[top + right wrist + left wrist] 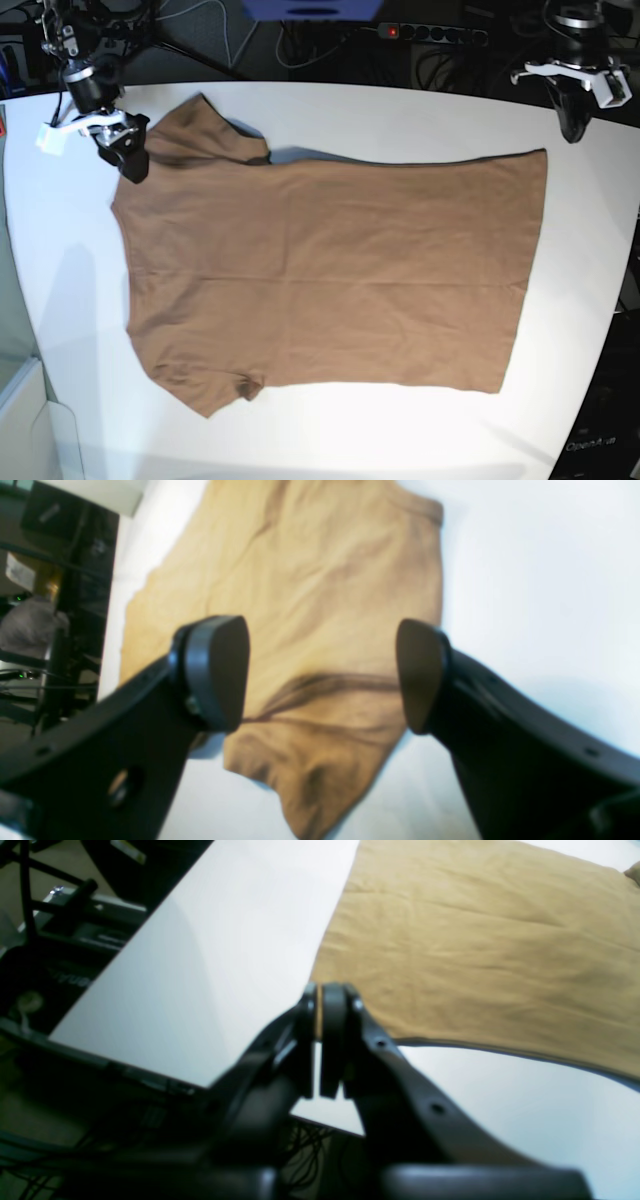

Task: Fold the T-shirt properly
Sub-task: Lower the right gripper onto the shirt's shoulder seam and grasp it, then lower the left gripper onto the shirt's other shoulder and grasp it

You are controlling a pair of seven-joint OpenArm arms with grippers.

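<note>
The tan-brown T-shirt (330,270) lies spread flat on the white table (400,110), sleeves toward the left and hem toward the right. My right gripper (128,160) hovers at the shirt's far-left shoulder by the upper sleeve. In the right wrist view it (320,670) is open wide over creased cloth (310,580), with nothing between its fingers. My left gripper (573,130) hangs off the far-right hem corner, apart from the cloth. In the left wrist view its jaws (320,1000) are shut, just in front of the shirt's corner (475,950).
The table's edge (125,1055) runs close to my left gripper, with dark frames and cables beyond it. A power strip (430,32) and more cables lie behind the table's back edge. White tabletop (525,580) borders the shirt on every side.
</note>
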